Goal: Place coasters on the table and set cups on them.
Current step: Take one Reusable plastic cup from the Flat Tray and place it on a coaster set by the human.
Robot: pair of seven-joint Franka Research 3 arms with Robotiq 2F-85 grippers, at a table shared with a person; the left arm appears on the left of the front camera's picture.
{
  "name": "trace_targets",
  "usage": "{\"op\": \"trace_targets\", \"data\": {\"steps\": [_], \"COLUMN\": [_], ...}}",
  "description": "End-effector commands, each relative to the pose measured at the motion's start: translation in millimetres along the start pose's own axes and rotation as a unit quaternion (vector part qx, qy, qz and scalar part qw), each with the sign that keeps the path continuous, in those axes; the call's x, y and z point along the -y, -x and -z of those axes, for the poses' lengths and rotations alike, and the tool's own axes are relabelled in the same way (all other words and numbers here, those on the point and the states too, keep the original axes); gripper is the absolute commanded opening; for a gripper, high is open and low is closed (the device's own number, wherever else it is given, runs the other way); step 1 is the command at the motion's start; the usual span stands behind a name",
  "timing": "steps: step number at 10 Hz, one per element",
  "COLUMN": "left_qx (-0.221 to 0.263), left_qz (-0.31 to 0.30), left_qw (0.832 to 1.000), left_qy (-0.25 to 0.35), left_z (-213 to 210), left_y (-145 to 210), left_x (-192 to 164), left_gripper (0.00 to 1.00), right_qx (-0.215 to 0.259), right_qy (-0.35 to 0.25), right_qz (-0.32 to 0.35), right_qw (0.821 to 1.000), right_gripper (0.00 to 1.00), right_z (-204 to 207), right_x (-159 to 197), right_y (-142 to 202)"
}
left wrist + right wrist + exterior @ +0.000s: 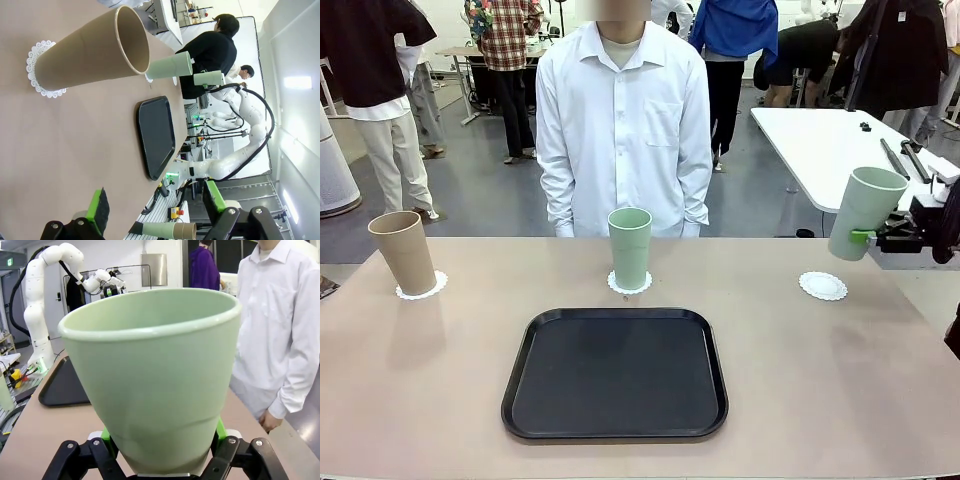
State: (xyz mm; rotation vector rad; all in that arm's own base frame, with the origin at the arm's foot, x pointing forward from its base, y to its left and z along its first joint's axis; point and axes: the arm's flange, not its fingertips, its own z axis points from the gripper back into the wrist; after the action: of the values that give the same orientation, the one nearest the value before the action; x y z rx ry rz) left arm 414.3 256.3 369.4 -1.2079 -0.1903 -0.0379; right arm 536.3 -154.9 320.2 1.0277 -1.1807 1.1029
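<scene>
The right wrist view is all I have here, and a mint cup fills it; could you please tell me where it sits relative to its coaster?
Observer: The held mint cup, tilted in the right gripper, hangs in the air right of the bare coaster.
Operator: Are the other cups placed?
Observer: Yes, the tan cup and the second mint cup each stand on a coaster.
Operator: And the left gripper?
Observer: The left gripper is open, holding nothing.

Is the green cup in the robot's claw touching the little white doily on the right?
Apart. In the front view the right gripper holds the mint cup tilted in the air, with bare table between it and the empty coaster.
</scene>
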Motion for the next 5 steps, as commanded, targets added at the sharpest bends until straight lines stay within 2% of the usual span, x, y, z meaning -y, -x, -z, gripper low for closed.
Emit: {"op": "trace_targets", "data": {"steps": [1, 5], "left_qx": [0.004, 0.004], "left_qz": [-0.001, -0.001], "left_qw": [1.000, 1.000], "left_qy": [-0.001, -0.001], "left_z": [-1, -1], "left_y": [0, 0], "left_x": [2, 2], "left_gripper": [1.00, 1.00], "right_qx": [-0.005, -0.018], "right_qy": [-0.007, -0.017], "right_qz": [-0.010, -0.012], "right_qw": [1.000, 1.000], "right_gripper": [0.83, 0.83], "right_z": [-5, 4], "right_x": [5, 10], "right_y": [15, 53]}}
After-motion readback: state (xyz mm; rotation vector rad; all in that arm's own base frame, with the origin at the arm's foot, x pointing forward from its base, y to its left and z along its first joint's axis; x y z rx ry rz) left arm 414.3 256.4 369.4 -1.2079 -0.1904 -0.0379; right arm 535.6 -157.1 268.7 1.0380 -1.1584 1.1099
